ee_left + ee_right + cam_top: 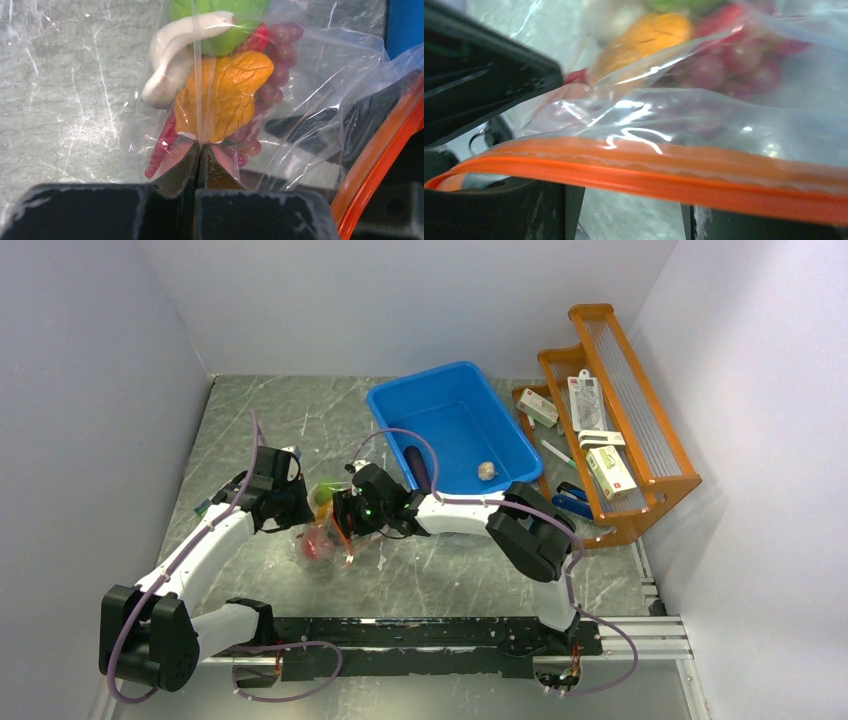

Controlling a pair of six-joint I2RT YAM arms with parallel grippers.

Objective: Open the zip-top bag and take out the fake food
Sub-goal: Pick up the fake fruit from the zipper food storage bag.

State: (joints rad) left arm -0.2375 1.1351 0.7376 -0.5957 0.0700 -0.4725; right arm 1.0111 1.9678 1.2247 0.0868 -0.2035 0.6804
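Grey marbled stone makes up the counter (450, 580), walled in pale white on three sides. From above, a blue bin (455, 420) sits at the back with a beige bulb (487, 470) in it, and an orange rack (640, 410) stands to its right. The zip-top bag (325, 545) lies near the middle of the counter, in front of the bin's left corner, wedged between the two arms. The left tool (298, 510) meets it from the left and the right tool (345, 515) from the right. The fake food (320, 540) shows through the plastic as green and red blobs.

From the left wrist, the left tool (201, 149) is clenched, its two black tips pressed together on a fold of the bag's clear plastic. Just beyond the tips, inside the bag (320, 75), sit an orange piece (225, 95), a green ball (225, 27), a white curved piece (172, 60) and dark red grapes (277, 67). The zip strip (385, 150) curves up the right edge.

From the right wrist, the orange zip strip (674, 175) runs straight across in front of the right tool (631, 215), whose fingers (549, 210) stand apart with counter showing between them. Whether they touch the strip I cannot tell. The blurred food lies beyond the strip, inside the bag (774, 120).
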